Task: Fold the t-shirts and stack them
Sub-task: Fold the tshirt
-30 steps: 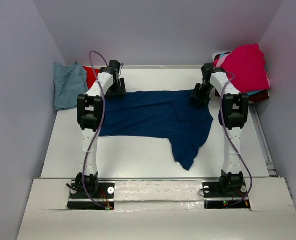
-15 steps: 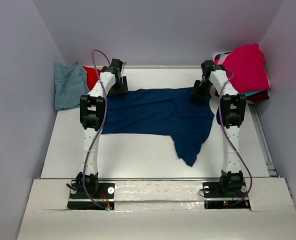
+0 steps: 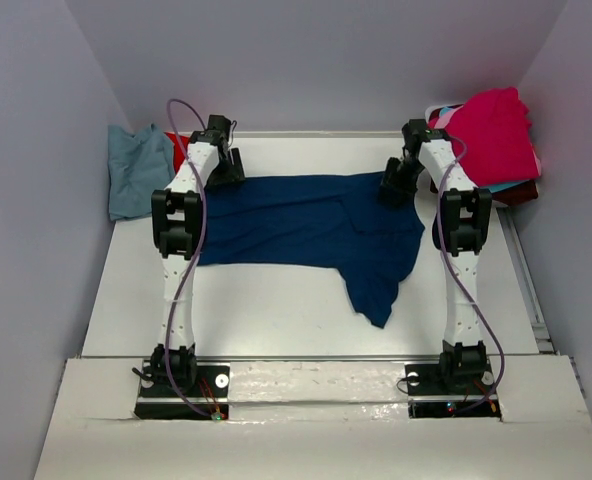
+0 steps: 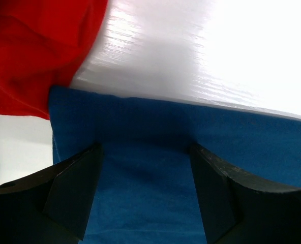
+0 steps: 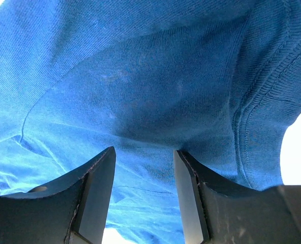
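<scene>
Navy t-shirt (image 3: pixel 306 225): spread on table (image 3: pixel 266 300). Left gripper (image 4: pixel 145 148): jaws parted over its far corner, beside red t-shirt (image 4: pixel 33 51). Right gripper (image 5: pixel 144 151): jaws parted astride navy cloth.

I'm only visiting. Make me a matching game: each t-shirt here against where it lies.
Things:
1 navy t-shirt
2 blue-grey t-shirt
3 magenta t-shirt
4 red t-shirt

Places:
A top of the pile, far right
B leftmost of all
C spread out in the middle
D peeking out at the navy one's far-left corner

Pairs: 1-C, 2-B, 3-A, 4-D
</scene>
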Available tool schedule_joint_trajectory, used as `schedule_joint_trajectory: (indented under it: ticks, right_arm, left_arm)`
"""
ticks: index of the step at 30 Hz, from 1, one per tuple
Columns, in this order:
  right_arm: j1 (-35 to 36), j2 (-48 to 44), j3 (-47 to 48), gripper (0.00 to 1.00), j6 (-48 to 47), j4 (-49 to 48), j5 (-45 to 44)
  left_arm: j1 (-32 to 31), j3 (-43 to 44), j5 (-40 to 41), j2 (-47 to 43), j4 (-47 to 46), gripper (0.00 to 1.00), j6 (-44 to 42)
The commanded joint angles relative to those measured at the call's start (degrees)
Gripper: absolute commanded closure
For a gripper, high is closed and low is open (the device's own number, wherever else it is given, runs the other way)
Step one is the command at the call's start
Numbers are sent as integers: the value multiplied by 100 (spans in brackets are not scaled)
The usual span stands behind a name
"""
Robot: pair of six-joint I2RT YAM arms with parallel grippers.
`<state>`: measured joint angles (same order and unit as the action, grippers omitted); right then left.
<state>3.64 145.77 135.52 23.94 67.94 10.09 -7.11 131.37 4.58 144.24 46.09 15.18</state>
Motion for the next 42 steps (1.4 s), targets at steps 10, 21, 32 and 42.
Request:
schedule_joint_trajectory:
  ticks: [10, 21, 32, 42]
  right_arm:
    - [-48, -216, -246, 35, -206, -615, 11]
    - [-48, -1762, -1088, 24, -127, -808, 28]
    - [303, -3318, -3179, 25, -13, -782, 503]
    - [682, -4697, -6080, 27, 93, -1292, 907]
  left_arm:
    - [158, -41, -177, -158, -196, 16, -156]
    - [-176, -1148, 244, -1942, -882, 14, -121]
    - [-440, -3774, 501, -4193, -926, 14, 415]
    - [-379, -6369, -124, -5661, -1400, 13, 872]
